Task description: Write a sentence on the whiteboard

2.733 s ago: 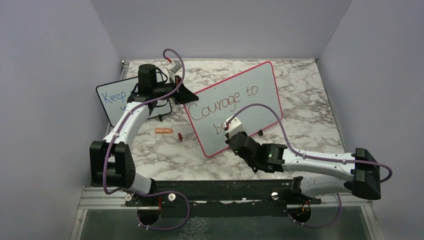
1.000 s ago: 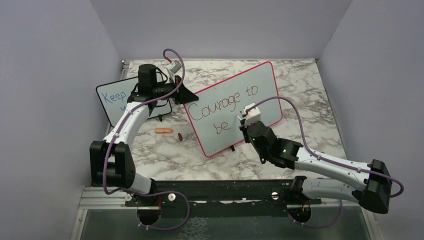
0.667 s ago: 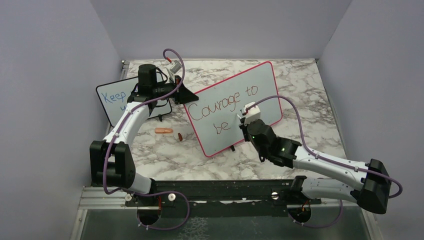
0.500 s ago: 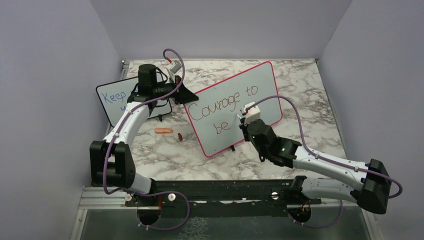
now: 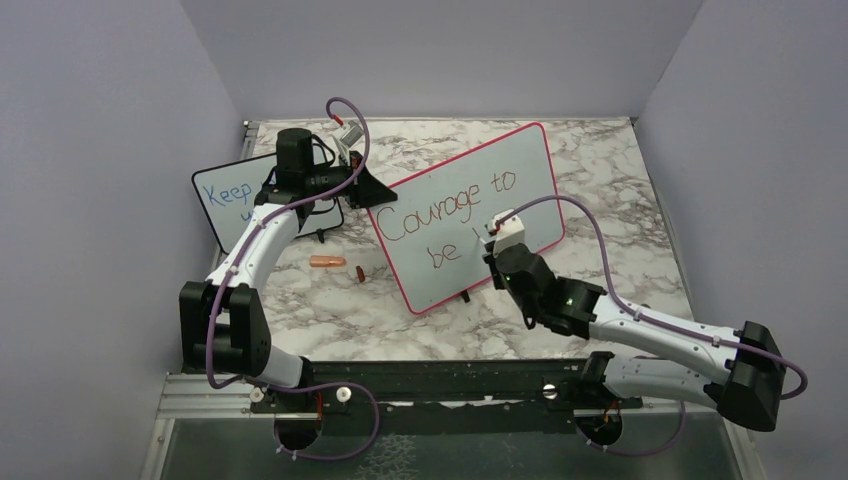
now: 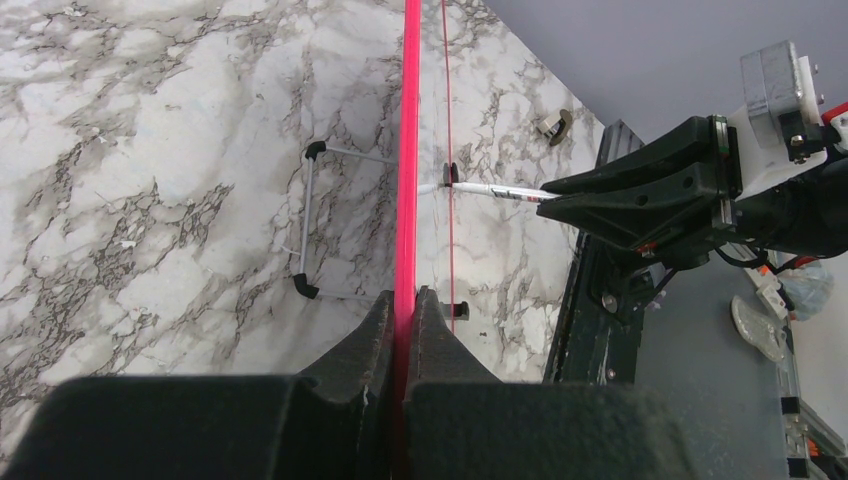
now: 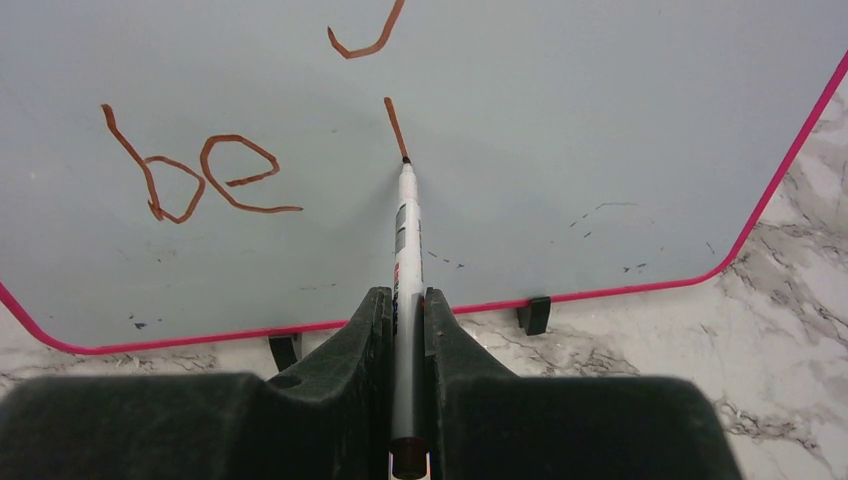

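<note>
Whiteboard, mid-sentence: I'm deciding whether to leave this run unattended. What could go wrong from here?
1. The left claw pinches only the thin red edge of the whiteboard. Pressure from the marker might make the board slip or swivel and skew the writing.
2. The right claw grips the marker well back from its tip, which touches the board at the end of a short stroke. Pressing harder may push the marker back through the claw.

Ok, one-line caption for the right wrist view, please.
Marker tip on the whiteboard at the foot of a short red-brown stroke, right of the handwritten "be".
</note>
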Robot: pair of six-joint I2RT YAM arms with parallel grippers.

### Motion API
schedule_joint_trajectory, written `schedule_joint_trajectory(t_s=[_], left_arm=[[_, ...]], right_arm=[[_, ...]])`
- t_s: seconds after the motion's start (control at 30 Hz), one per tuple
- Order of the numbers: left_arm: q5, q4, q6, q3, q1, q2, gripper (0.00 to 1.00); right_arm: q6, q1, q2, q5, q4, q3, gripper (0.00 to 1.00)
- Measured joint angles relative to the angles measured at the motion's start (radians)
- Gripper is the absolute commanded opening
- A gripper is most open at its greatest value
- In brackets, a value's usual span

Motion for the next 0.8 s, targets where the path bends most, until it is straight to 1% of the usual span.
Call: schedule_joint_trajectory(t_s=[0.3, 0.8], left_arm=[[0.000, 0.000, 0.000, 0.000, 0.000, 0.000, 0.00], [0.000, 0.000, 0.000, 0.000, 0.000, 0.000, 0.00]], right_arm=[[0.013, 0.000, -0.016, 0.001, -0.027, -0.010, 0.01], [-0.025, -0.022, -0.034, 0.023, -0.010, -0.010, 0.01]])
